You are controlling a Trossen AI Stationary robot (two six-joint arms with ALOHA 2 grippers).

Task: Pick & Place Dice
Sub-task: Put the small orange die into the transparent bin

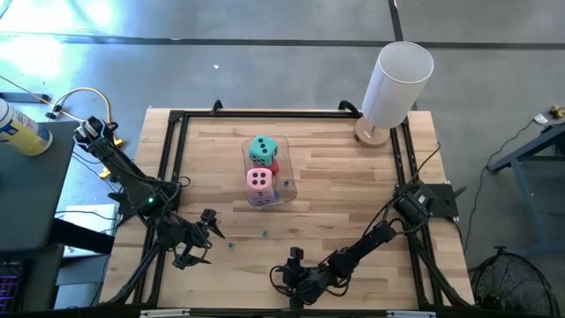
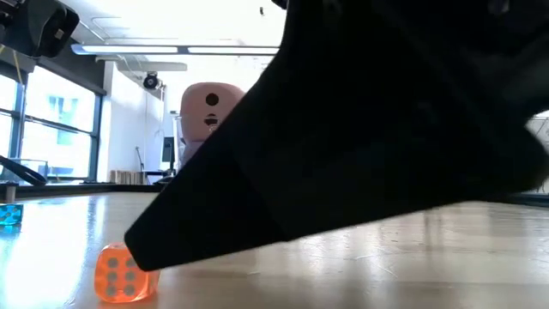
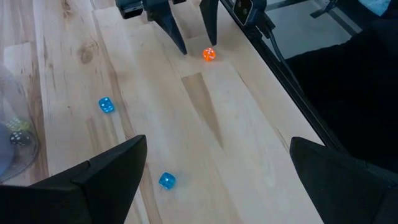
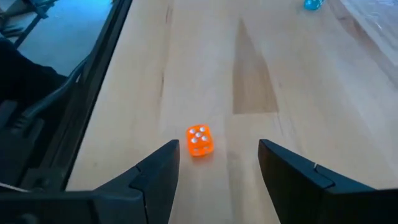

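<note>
Table (image 1: 353, 177): wood, black rail round edges; two small blue dice on boards btwn both arms.
R gripper (image 4: 217, 155): near front edge, low over wood, fingers part open, nothing held.
Orange die (image 4: 199, 140): small, on wood just ahead of R fingertips, nearer one finger, not touching.
L gripper (image 3: 214, 168): front-left, fingers wide, empty.
Big dice: pink (image 1: 259, 179), teal (image 1: 262, 148), red (image 1: 274, 165) stacked in clear container (image 1: 287, 196) mid-table, well apart from both grippers.
Blue dice (image 3: 106, 104), (image 3: 166, 180): loose near L gripper.

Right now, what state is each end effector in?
Left end effector: open, holding nothing.
Right end effector: open, empty, small orange die just ahead between its fingers.
</note>
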